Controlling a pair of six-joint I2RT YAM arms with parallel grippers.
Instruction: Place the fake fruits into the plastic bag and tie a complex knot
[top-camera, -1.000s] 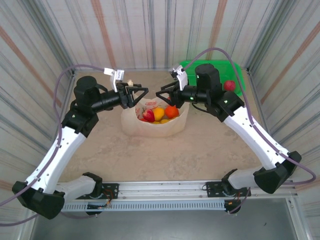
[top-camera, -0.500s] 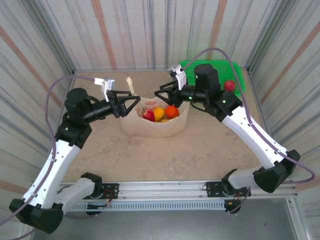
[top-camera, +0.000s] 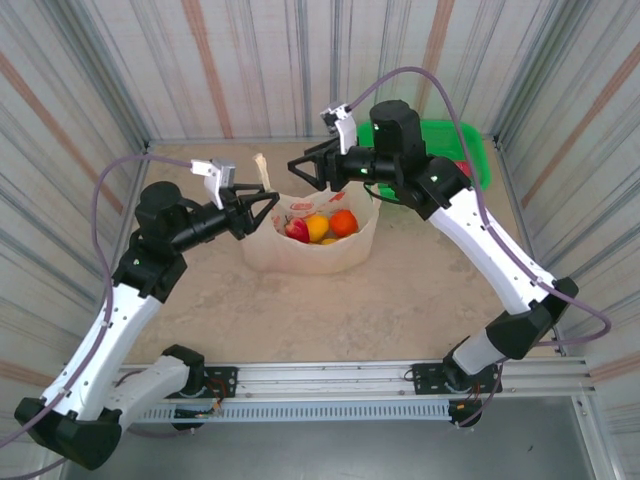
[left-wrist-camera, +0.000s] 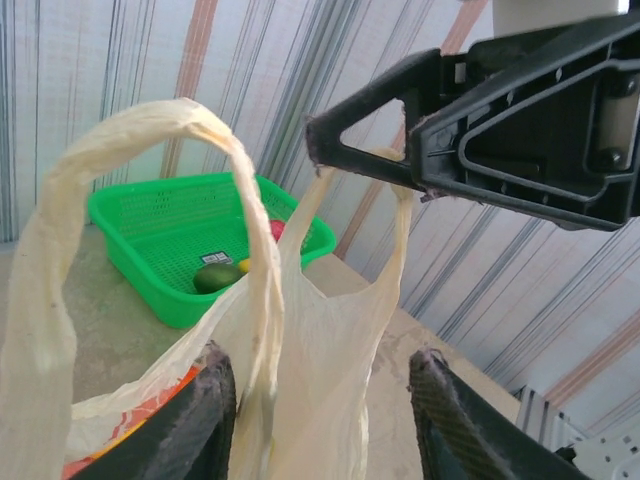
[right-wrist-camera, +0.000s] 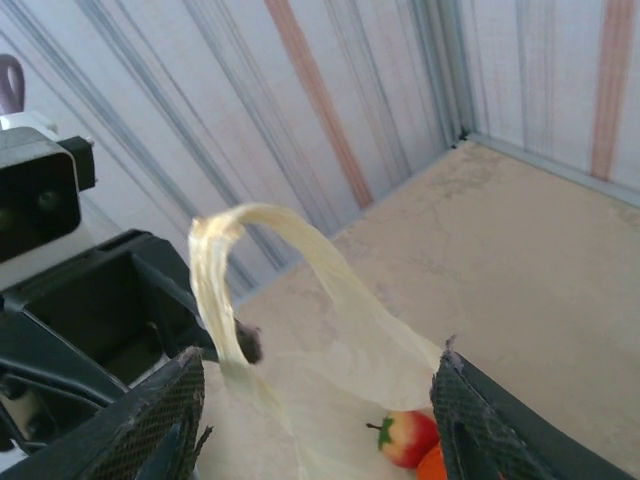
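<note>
The cream plastic bag (top-camera: 310, 250) stands open mid-table with fake fruits inside: a red one (top-camera: 297, 231), a yellow one (top-camera: 317, 228) and an orange one (top-camera: 343, 222). My left gripper (top-camera: 262, 208) hovers at the bag's left rim. In its wrist view it (left-wrist-camera: 325, 410) is open, with the bag's handles (left-wrist-camera: 250, 250) standing loose between its fingers. My right gripper (top-camera: 305, 170) hangs open above the bag's back rim. In the right wrist view a handle loop (right-wrist-camera: 215, 260) rises between its fingers (right-wrist-camera: 170, 420), above a red-yellow fruit (right-wrist-camera: 405, 438).
A green basket (top-camera: 450, 140) sits at the back right, partly under my right arm; the left wrist view shows a green fruit (left-wrist-camera: 215, 277) in it. Striped walls close in on three sides. Bare tabletop (top-camera: 330, 320) lies in front of the bag.
My right gripper has risen and moved left and back from the bag's right rim, opening wider. My left arm drew back to the left and its jaws narrowed.
</note>
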